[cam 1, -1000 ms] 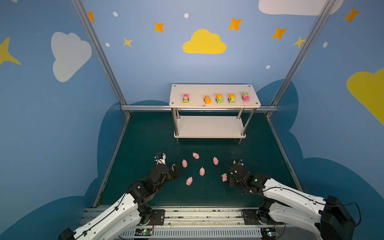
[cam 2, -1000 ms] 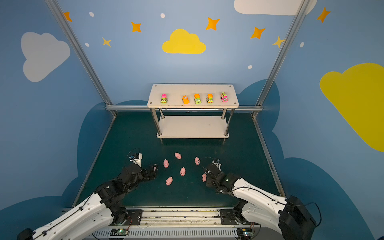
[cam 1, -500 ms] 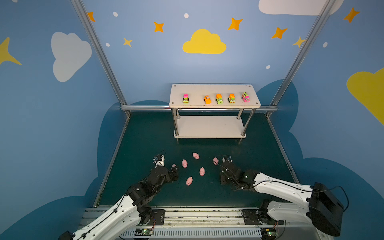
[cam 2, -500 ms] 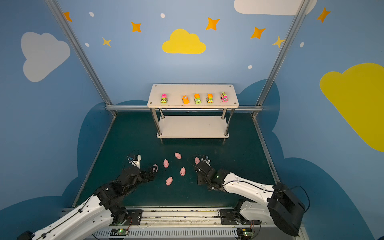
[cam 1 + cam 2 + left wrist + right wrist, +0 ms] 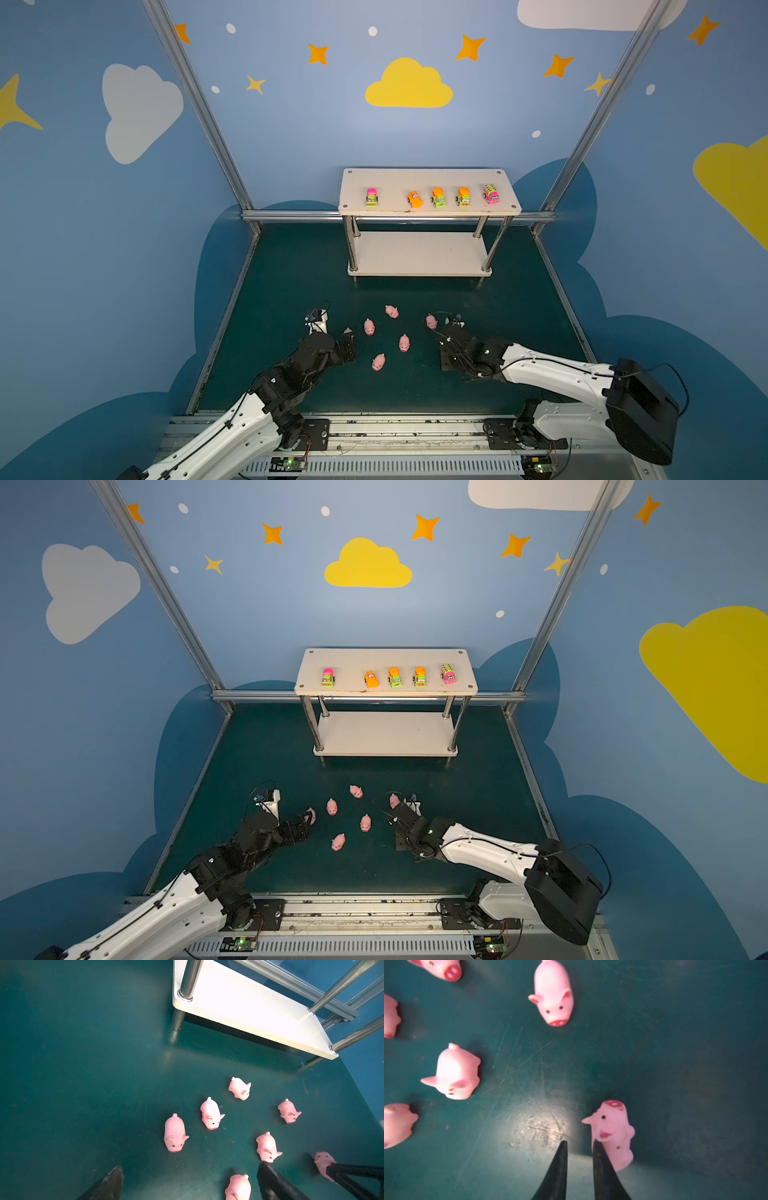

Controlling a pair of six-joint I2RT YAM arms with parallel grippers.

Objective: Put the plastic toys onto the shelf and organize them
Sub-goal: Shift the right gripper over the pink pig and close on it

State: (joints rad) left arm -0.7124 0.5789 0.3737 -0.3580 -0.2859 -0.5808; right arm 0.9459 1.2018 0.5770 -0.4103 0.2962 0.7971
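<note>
Green mat (image 5: 291, 291) — pigs (image 5: 211, 1114) scattered; right gripper (image 5: 579, 1145) slightly open, one pig (image 5: 612, 1132) just beside.

My arms (image 5: 552, 372) were white tubes with black joints (image 5: 640, 411) and thin black cables (image 5: 536, 360); my fingers (image 5: 558, 1167) were black and tapered to points.

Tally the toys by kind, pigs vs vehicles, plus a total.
Pink pigs: 7, on the floor
Toy vehicles: 5, on the top board of the shelf
Total: 12
</note>
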